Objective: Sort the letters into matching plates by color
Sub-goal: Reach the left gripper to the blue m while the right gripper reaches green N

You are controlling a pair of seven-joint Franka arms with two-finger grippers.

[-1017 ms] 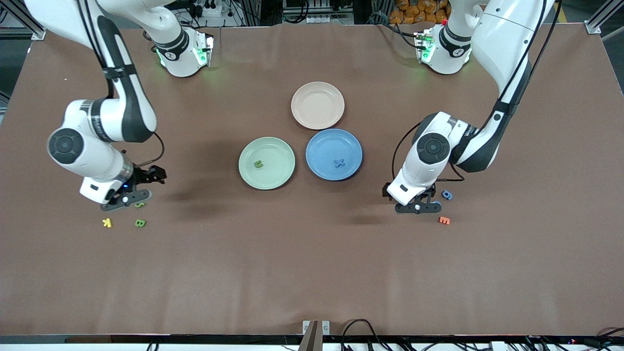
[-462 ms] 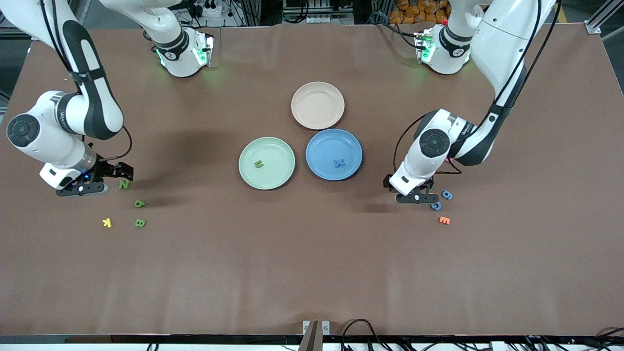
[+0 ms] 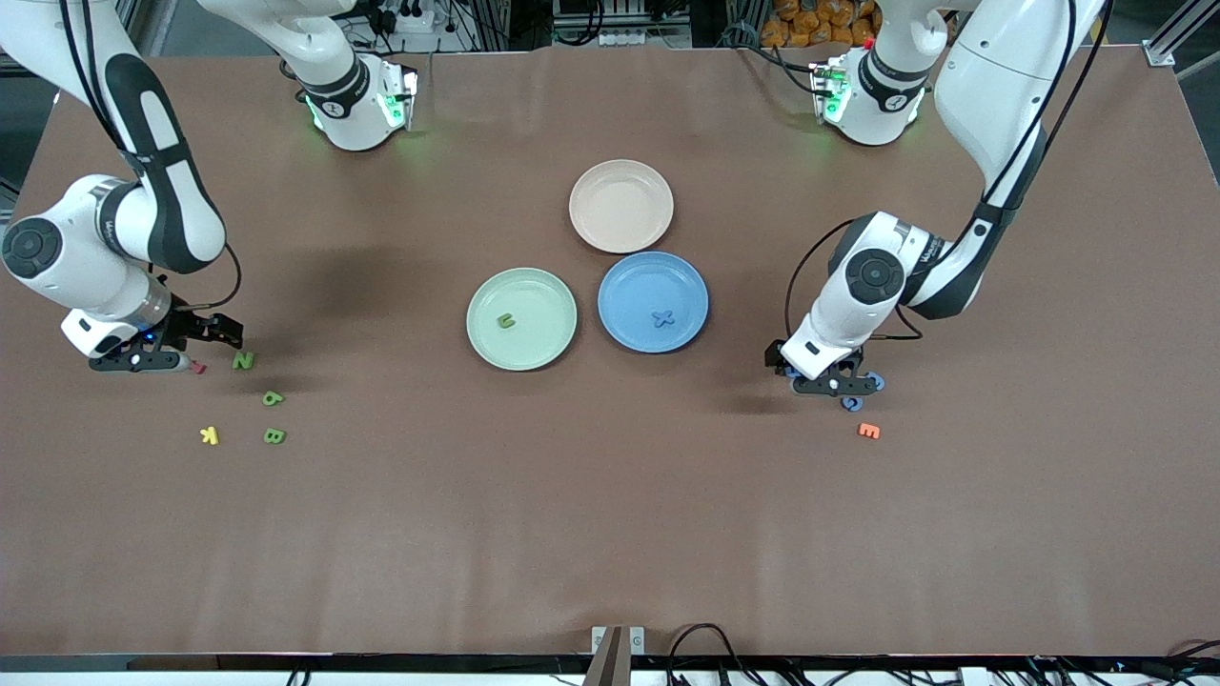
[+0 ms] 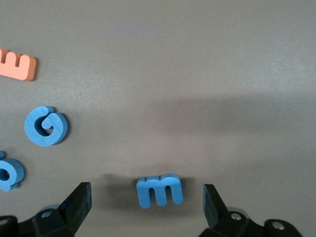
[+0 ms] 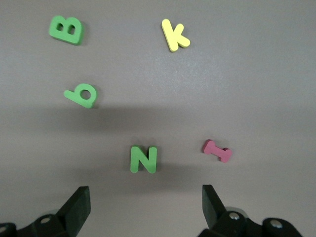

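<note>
Green B (image 3: 274, 436), b (image 3: 274, 398) and N (image 3: 244, 361) lie on the tabletop (image 3: 610, 534) beside the spread, empty right tool (image 3: 143, 362). Blue m (image 4: 159, 190) sits under the left tool (image 3: 836, 385), between its spread fingers. Farther, green plate (image 3: 548, 343) and blue plate (image 3: 620, 276) hold one letter each.

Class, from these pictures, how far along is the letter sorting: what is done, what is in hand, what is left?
Done: one green letter in the green plate, one blue letter in the blue plate. In hand: nothing; the open left tool brackets the blue m, the open right tool hangs over the green N. Left: three green, three blue letters.
</note>
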